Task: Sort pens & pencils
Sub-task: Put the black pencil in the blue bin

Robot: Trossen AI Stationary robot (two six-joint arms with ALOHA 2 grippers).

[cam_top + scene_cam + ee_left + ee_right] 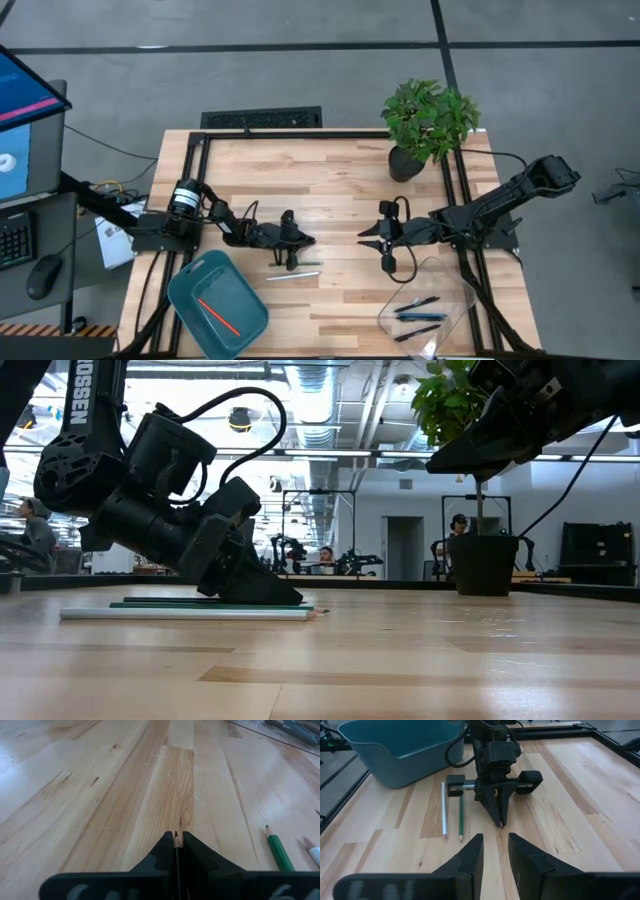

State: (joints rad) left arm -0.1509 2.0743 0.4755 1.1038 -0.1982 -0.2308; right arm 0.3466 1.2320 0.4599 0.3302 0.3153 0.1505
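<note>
My left gripper (310, 240) is shut at the middle of the table, its fingers slanting down to the wood; a sharpened pencil tip (176, 836) shows between them. A green pencil (461, 817) and a pale pencil (443, 810) lie flat side by side just nearer than it. An orange pencil (218, 312) lies in the teal bin (190, 275). Several dark pens (418, 312) lie in the clear tray (455, 290). My right gripper (495, 850) is open, raised above the table and facing the left one from the right. My left gripper pinches a pencil between its two shut fingers (496, 805). The pencil lies along the fingers, and only its pointed tip (501, 824) pokes out at their free ends, down at the tabletop. The fingers hide the rest of the pencil.
A potted plant (428, 125) stands at the far right of the table. The teal bin sits at the near left corner, the clear tray at the near right. Bare wood (340, 180) lies between the two grippers and beyond them. People (322, 557) show in the room behind.
</note>
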